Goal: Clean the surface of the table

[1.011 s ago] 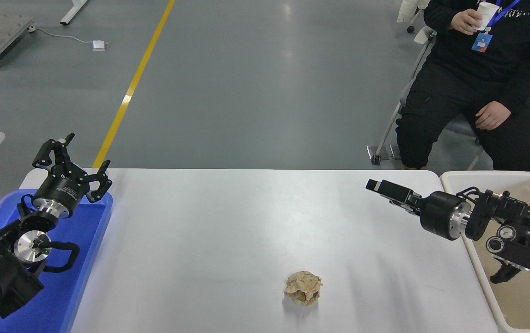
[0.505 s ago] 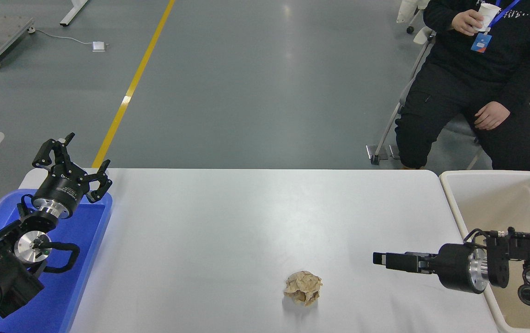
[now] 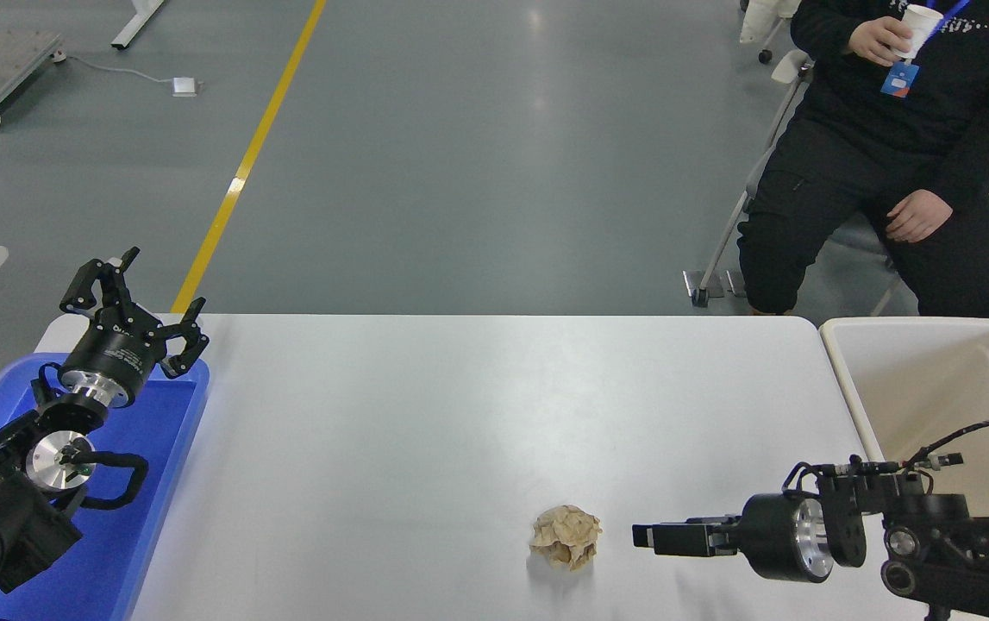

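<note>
White desk point(image 3: 425, 405) bearing a crumpled tan paper wad point(image 3: 566, 536) near its front edge, right of centre. Right pincer point(image 3: 645, 536), clenched and empty, points leftward just beside the wad without touching it. Left pincer point(image 3: 136, 297), fingers spread, is parked over a blue tray point(image 3: 162, 431). Beige bin point(image 3: 934, 388) at right.

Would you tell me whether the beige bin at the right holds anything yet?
Empty as far as visible: the beige bin shows only bare inner walls and floor; the right arm hides its near part.
</note>
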Available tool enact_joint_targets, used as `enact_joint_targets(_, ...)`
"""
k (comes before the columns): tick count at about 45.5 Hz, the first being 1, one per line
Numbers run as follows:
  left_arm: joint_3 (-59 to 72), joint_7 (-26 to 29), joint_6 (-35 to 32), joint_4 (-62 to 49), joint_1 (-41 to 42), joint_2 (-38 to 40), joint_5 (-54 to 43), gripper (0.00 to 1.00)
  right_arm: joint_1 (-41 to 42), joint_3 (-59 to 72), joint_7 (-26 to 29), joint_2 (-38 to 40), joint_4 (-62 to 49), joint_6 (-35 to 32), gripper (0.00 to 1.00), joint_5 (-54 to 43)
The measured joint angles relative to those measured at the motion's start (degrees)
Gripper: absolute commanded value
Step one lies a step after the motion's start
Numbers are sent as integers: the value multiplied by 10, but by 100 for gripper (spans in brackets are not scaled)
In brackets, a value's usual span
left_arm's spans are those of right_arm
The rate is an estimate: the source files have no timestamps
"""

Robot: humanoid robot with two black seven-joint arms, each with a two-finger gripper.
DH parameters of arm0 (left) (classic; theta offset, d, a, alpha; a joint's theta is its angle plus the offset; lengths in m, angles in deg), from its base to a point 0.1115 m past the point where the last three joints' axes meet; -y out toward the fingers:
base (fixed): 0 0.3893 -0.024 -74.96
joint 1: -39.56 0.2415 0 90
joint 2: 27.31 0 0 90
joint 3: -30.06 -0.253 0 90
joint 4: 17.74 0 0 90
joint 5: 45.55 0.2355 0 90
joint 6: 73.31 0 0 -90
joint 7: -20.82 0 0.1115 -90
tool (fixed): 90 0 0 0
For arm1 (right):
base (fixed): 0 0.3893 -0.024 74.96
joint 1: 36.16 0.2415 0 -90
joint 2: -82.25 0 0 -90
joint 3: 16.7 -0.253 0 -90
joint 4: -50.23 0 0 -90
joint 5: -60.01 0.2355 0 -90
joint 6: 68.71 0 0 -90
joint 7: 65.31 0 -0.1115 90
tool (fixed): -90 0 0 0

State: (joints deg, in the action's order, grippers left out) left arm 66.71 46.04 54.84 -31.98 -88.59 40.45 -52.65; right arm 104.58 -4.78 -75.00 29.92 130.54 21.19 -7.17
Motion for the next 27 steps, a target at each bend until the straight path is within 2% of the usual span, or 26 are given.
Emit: enact_joint_targets(27,0,0,0,0,0,0,0,100,-33,-29,14,-129,-96,1,100,12)
